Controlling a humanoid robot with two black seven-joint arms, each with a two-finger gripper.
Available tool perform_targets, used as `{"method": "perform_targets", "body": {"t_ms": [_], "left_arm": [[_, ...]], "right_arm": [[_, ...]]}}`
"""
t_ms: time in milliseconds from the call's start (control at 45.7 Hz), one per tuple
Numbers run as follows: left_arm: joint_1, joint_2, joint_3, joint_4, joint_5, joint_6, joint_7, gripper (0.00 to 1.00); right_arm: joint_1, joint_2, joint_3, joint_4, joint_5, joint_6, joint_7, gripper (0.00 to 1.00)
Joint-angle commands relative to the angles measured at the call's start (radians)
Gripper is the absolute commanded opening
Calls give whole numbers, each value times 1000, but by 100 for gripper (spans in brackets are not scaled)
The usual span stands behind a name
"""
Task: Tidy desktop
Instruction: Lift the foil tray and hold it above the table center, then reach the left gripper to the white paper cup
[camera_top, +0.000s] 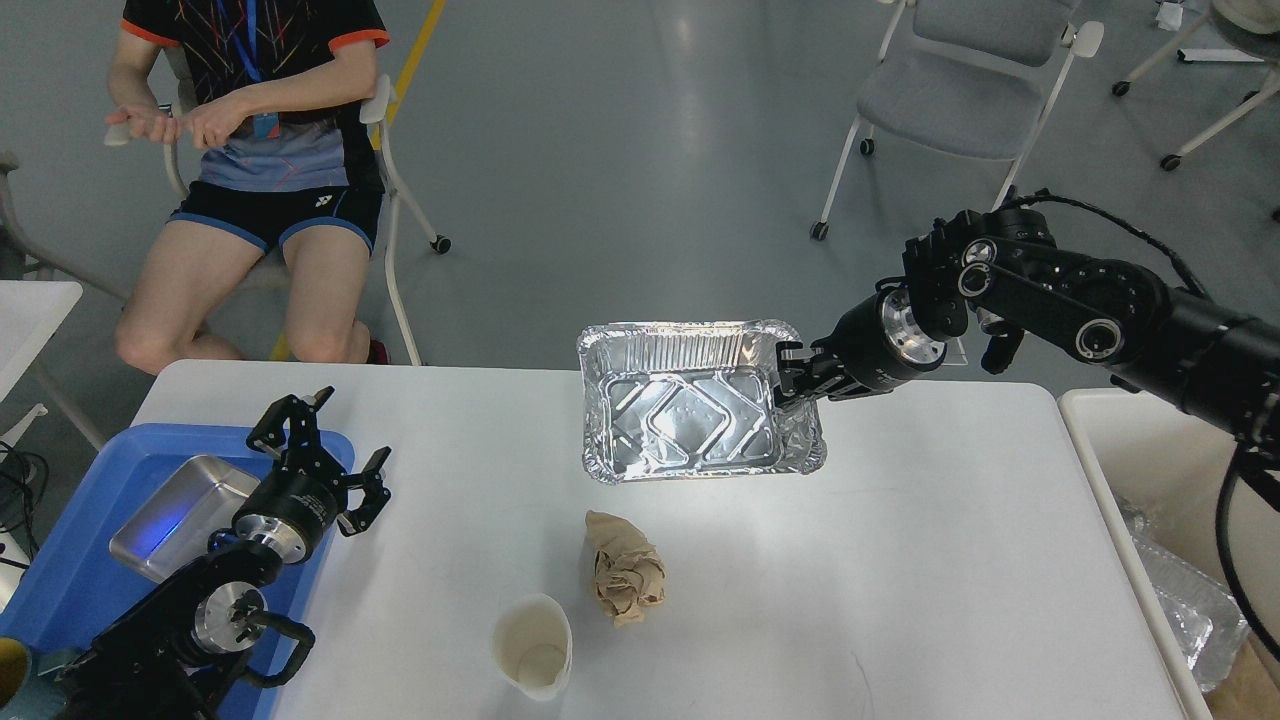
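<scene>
The desktop (900, 560) fills the near half of the room, its right half bare, its far edge facing open floor. The right gripper (790, 377) is clamped on the right rim of an empty foil tray (690, 410), held tilted above the far edge. A paper wad (623, 568) and an empty cup (531, 645) sit near the front. The left gripper (325, 450), fingers apart, hangs over a blue tray (80, 590) holding a metal pan (180, 505).

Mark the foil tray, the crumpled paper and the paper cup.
foil tray (690, 415): head view, on its embossed floor.
crumpled paper (624, 572): head view, middle of the brown wad.
paper cup (532, 645): head view, inside the open mouth.
</scene>
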Motion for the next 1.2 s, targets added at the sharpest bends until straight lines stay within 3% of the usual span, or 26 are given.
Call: {"method": "perform_targets", "body": {"t_ms": [0, 110, 219, 241, 350, 526, 657, 810, 1029, 1183], "left_arm": [[-9, 8, 69, -1, 1, 10, -2, 97], [-41, 22, 150, -16, 1, 25, 9, 97], [-71, 80, 240, -107, 1, 66, 58, 96], [-74, 157, 288, -233, -1, 124, 116, 96], [-75, 324, 336, -511, -1, 227, 216, 96], [-110, 586, 450, -766, 2, 232, 339, 94], [-216, 778, 637, -895, 4, 169, 403, 94], [-362, 974, 817, -999, 8, 53, 431, 94], [-466, 1158, 839, -1018, 79, -170, 448, 91], [-505, 1174, 837, -1016, 117, -228, 443, 91]], "right_arm": [[10, 42, -24, -46, 24, 2, -4, 0], [2, 56, -24, -46, 26, -7, -6, 0], [0, 73, -24, -46, 26, -13, -6, 0], [0, 77, -24, -47, 26, -15, -6, 0], [-1, 80, -24, -49, 28, -15, -6, 0], [-4, 91, -24, -52, 28, -18, -6, 0], [-7, 96, -24, -53, 28, -32, -4, 0], [-17, 97, -22, -52, 28, -39, -6, 0], [-21, 102, -24, -52, 28, -45, -6, 0], [-23, 100, -24, -52, 26, -47, -4, 0]]}}
